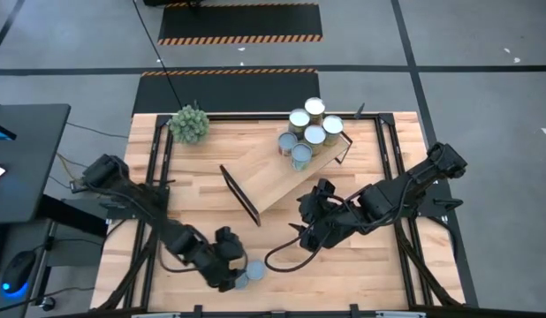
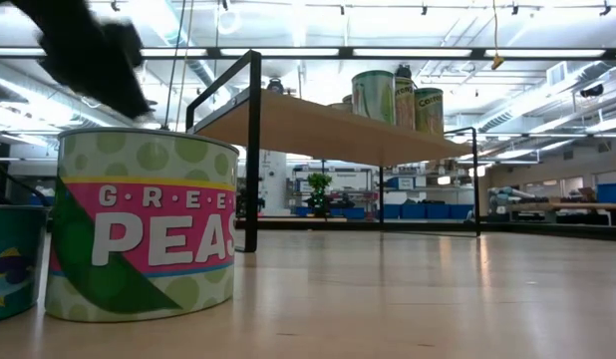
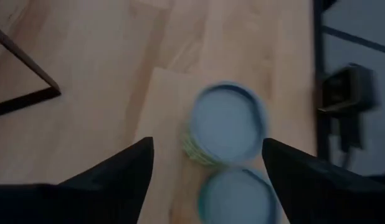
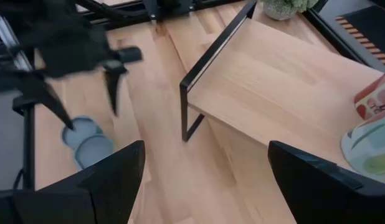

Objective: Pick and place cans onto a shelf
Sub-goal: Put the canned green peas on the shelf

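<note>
We are seeing a near can (image 2: 139, 224) showing green dots on pale green, a pink band and white letters; a teal can (image 2: 11, 259) at its left; a light-wood shelf (image 1: 282, 172) wearing black end frames; a green plant ball (image 1: 190, 124).

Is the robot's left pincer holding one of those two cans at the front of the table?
No. In the left wrist view the left pincer stands open above the two cans, its fingers clear of both.

From my station: two cans (image 1: 247, 274) stand touching on the table (image 1: 361, 265), just beneath my left end effector (image 1: 231, 263). The shelf (image 1: 273, 181) lies beyond it, six cans (image 1: 310, 132) on its far end; the right end effector (image 1: 310, 221) is beside its near edge.
</note>
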Robot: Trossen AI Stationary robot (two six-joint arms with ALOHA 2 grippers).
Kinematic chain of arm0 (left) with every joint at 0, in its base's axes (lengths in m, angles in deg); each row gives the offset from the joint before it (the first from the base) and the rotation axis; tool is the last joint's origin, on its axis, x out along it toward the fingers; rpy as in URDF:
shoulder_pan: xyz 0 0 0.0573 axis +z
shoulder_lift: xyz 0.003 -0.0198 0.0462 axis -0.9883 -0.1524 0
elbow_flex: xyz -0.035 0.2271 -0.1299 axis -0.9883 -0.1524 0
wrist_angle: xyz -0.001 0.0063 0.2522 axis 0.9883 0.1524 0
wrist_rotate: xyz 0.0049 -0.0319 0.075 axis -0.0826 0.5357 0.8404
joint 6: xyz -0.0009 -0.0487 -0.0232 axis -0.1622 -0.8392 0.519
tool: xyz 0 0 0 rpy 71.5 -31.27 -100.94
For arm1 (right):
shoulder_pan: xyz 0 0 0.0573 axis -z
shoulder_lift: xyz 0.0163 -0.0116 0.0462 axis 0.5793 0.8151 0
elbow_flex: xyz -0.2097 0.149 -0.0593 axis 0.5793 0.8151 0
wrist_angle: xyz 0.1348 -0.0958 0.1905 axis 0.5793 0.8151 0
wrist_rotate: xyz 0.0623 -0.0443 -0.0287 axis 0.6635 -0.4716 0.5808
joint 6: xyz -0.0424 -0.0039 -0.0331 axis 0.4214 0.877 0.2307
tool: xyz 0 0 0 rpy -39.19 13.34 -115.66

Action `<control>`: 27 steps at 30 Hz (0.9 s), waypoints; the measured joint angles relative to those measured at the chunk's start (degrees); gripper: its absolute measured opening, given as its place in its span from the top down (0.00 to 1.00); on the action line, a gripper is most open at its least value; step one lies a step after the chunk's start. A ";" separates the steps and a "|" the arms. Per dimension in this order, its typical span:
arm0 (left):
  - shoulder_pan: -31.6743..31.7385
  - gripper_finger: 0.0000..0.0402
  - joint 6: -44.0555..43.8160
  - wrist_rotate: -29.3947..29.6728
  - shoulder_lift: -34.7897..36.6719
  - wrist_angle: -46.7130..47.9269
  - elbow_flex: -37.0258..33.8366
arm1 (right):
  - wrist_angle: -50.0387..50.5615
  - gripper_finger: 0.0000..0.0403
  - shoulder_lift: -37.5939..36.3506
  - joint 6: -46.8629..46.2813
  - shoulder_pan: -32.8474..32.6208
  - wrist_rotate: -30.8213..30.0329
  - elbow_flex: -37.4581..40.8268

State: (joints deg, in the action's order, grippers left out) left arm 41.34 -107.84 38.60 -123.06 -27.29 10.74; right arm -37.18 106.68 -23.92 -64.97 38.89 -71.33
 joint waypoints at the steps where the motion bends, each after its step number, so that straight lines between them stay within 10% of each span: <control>1: 0.65 0.23 0.01 -0.34 -1.02 -0.60 0.00 | -0.04 0.14 0.00 -0.24 -0.26 -0.18 0.00; 12: 2.23 0.21 7.41 -9.63 -4.77 -5.69 0.06 | -1.58 0.14 0.03 -1.24 -1.61 -0.14 0.50; 27: -0.93 0.27 2.86 -7.69 -3.05 -3.39 0.02 | -40.99 0.14 10.68 17.66 -1.33 18.89 16.33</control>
State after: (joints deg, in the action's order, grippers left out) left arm 40.41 -104.98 30.91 -126.11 -30.68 10.76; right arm -78.17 117.36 -6.26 -66.30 57.78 -55.00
